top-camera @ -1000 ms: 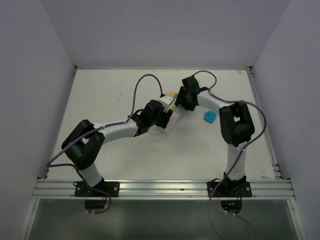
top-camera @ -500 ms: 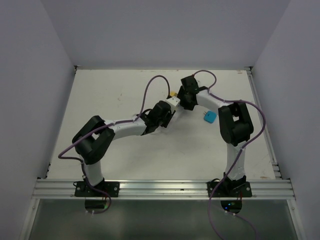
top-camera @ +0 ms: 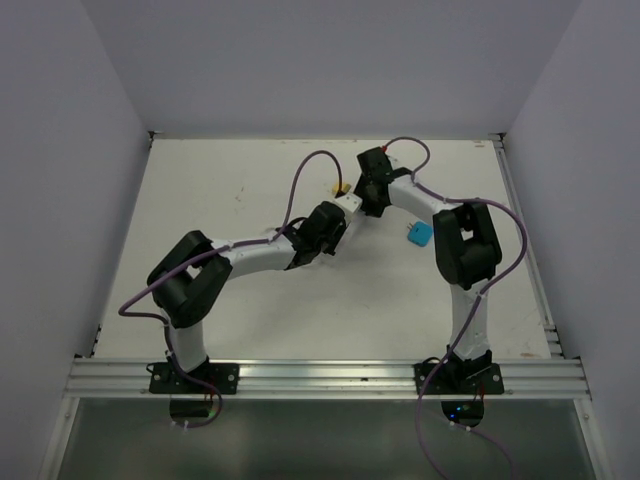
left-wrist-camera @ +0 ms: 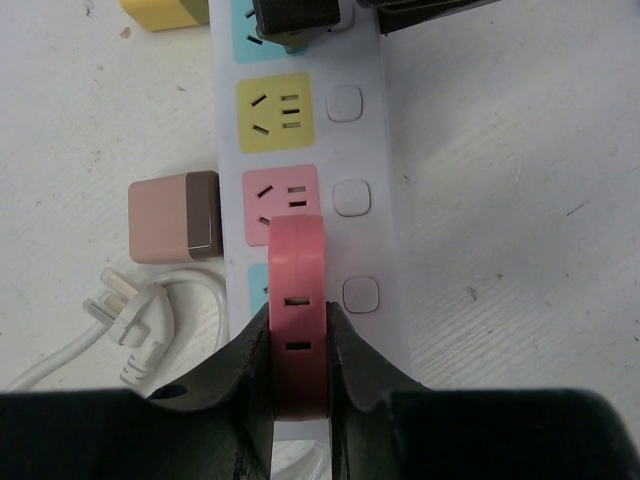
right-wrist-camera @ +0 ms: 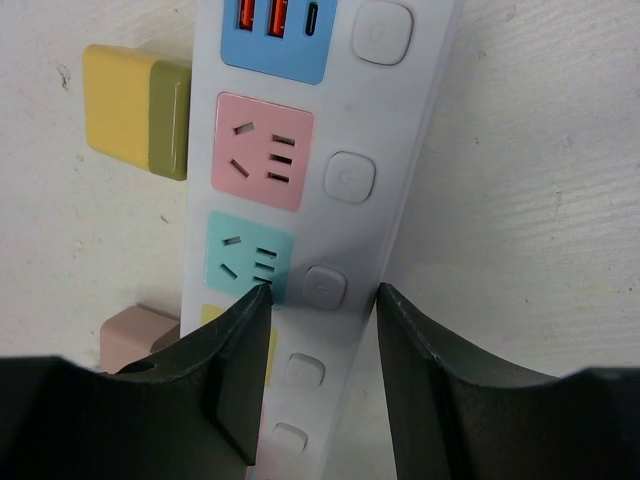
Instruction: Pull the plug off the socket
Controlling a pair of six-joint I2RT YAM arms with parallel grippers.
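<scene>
A long, narrow white plastic socket strip point(left-wrist-camera: 390, 150) with teal, yellow and pink outlet faces and a row of square white buttons is seen lying flat on the off-white bench point(top-camera: 230, 200). A flat coral-red plastic plug point(left-wrist-camera: 297, 260) is clenched between the black fingers point(left-wrist-camera: 250, 370) of the left end effector point(left-wrist-camera: 298, 322), directly over the strip and next to its pink face. Whether its pins are seated cannot be told.

The right end effector point(right-wrist-camera: 323, 292) is held with jaws parted over the strip's button edge. One fingertip point(right-wrist-camera: 245, 340) is set on a teal face, the other just off the strip's side.

Beside the strip's buttonless side, a pink-brown cube adapter point(left-wrist-camera: 172, 217), a yellow cube adapter point(right-wrist-camera: 130, 108) and a white pronged cord end point(left-wrist-camera: 130, 315) are found. A small teal square block point(top-camera: 420, 234) lies well apart from the strip.
</scene>
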